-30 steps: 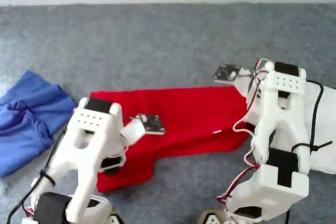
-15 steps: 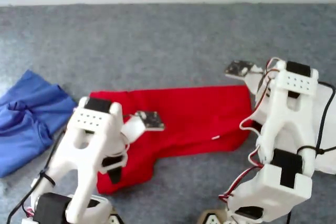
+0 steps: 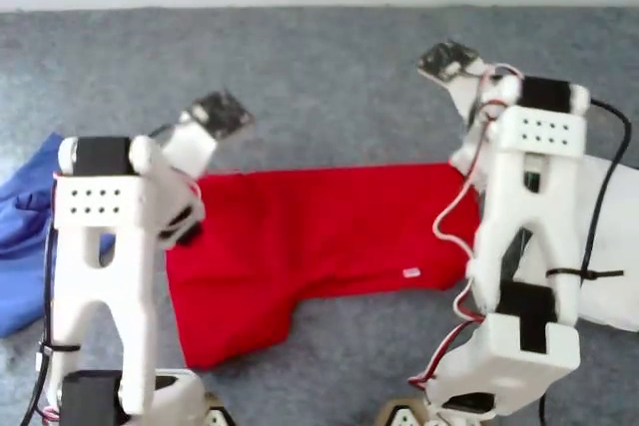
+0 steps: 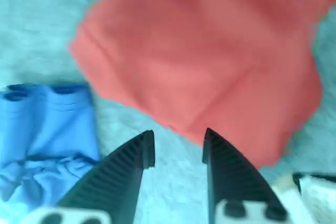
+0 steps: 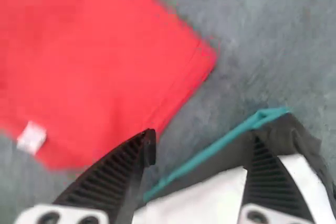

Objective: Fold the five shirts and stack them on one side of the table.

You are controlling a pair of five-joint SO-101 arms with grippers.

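**High view.** Both arms have lifted off the red shirt [image 3: 319,236]. A second ago the left arm [image 3: 100,246] was bent low over the shirt's near-left part. It now stands upright at the shirt's left edge, with its wrist raised above the far-left corner. The right arm [image 3: 524,207] has drawn up and away, and its wrist now hangs over bare worktop [image 3: 300,67] beyond the shirt's far-right corner. The shirt's outline has barely changed. It lies flat mid-worktop as a long band, with a flap running toward the near-left. A blue shirt [image 3: 20,236] lies crumpled at the left edge. A white garment [image 3: 614,246] lies at the right edge, partly behind the right arm.

**Left wrist view.** The left tool [image 4: 176,140] has its fingers a moderate gap apart with nothing between them. It hangs above the grey surface between the red and blue shirts, clear of both.

**Right wrist view.** The right tool [image 5: 201,139] is open and empty. The red shirt's corner and its small white tag [image 5: 31,137] lie below it, and stacked white, dark grey and teal shirts show between the fingers.

**Assessment.** Both tools have released the shirt, so one fold pass appears to be finished. The red shirt still looks only partly folded, and a stack is started at the right. The arms are probably repositioning for the next fold.
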